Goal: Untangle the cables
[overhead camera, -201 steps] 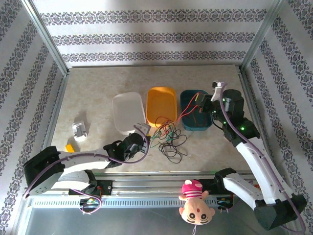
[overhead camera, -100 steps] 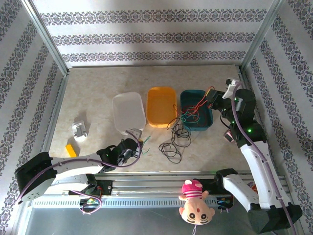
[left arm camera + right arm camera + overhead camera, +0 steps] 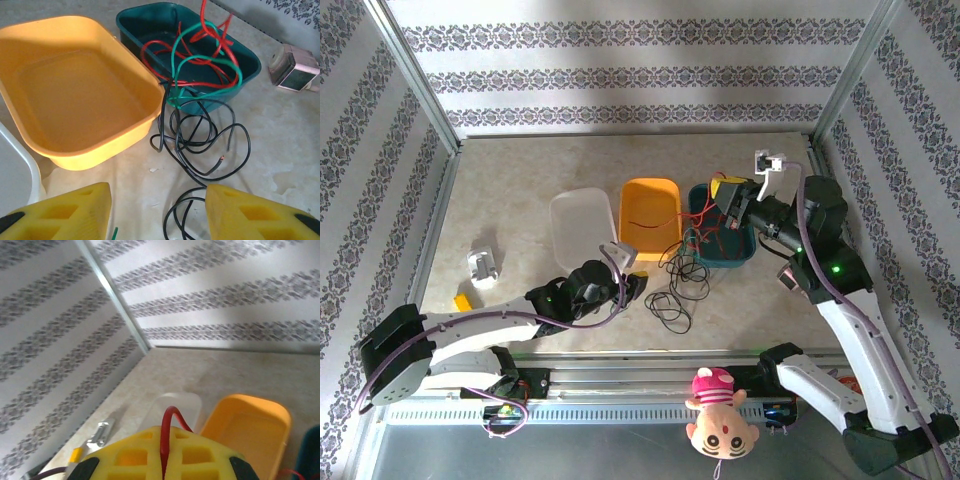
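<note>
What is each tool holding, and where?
Right tool pinches a strand of the red cable; which part cannot be told. Left tool is open, empty.

1. Your right gripper sits at the bottom edge, its yellow pads pressed together on a red cable that arches up from the seam.
2. Beyond it, on the beige table, an orange tub stands just right of a white tub.
3. Striped patterned walls meet at a metal corner post.

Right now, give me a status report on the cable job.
Left gripper open, empty. Right gripper shut on red cable, over teal bin. Green cable and black cables tangled at the bin's rim.
</note>
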Controlling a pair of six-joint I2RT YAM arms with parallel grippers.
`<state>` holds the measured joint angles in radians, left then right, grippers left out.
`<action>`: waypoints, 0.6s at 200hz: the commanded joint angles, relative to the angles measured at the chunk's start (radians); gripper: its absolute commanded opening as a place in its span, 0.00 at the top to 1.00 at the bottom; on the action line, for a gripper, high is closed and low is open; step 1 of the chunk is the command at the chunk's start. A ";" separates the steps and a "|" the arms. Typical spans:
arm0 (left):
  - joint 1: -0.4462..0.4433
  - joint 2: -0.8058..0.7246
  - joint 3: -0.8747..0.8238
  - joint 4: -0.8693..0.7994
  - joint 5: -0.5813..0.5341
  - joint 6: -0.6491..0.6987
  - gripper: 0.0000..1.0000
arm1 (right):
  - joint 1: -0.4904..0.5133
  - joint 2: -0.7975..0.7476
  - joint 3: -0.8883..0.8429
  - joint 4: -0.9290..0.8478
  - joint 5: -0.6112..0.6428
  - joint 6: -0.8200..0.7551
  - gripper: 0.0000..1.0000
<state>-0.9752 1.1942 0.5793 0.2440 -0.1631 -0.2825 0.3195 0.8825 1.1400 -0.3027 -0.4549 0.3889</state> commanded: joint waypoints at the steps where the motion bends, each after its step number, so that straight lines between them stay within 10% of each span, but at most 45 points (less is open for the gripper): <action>1: 0.008 -0.025 -0.015 0.090 -0.029 0.028 0.48 | 0.023 -0.011 0.061 0.012 -0.120 -0.012 1.00; 56: 0.008 -0.071 -0.041 0.071 -0.019 0.034 0.46 | 0.079 -0.017 0.104 0.028 -0.202 0.017 0.98; 120: 0.008 -0.036 -0.047 0.092 -0.068 -0.008 0.46 | 0.049 0.031 0.103 0.037 0.296 -0.035 0.97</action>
<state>-0.9749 1.1419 0.5400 0.2859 -0.1932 -0.2687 0.3893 0.8669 1.2274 -0.2951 -0.3958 0.3817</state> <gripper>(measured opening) 0.541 0.045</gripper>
